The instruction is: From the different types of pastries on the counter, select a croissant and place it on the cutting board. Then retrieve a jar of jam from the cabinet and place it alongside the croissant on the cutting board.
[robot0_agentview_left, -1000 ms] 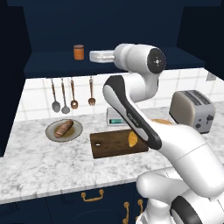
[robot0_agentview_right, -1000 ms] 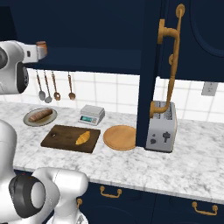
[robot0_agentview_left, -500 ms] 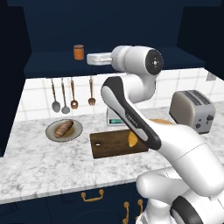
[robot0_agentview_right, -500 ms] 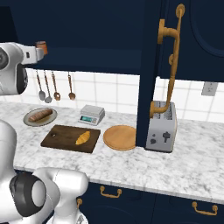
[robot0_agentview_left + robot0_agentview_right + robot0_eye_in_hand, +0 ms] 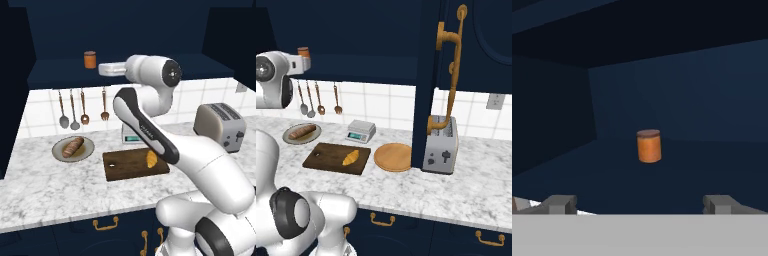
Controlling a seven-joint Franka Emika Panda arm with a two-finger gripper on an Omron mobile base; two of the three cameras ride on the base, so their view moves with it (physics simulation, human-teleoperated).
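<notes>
The orange-brown jar of jam (image 5: 649,145) stands upright on the navy cabinet's shelf (image 5: 60,72), straight ahead of my gripper (image 5: 639,205) and still apart from it. My gripper is open, with both fingertips (image 5: 559,204) spread wide and nothing between them. From the left base, the gripper (image 5: 101,69) sits at the shelf's front, just right of and below the jar (image 5: 90,59). The golden croissant (image 5: 151,159) lies on the dark cutting board (image 5: 125,167) on the marbled counter (image 5: 60,190). The brown loaf-like pastry (image 5: 73,147) rests on a plate to the left.
A kitchen scale (image 5: 131,136) stands behind the board and a toaster (image 5: 220,125) at the right. Utensils (image 5: 72,107) hang on the tiled wall. A round wooden board (image 5: 393,156) lies beside the cutting board. The open cabinet door (image 5: 428,85) has a gold handle.
My hand has shifted slightly at the cabinet's opening, towards the jar. The jar, croissant and board have not moved.
</notes>
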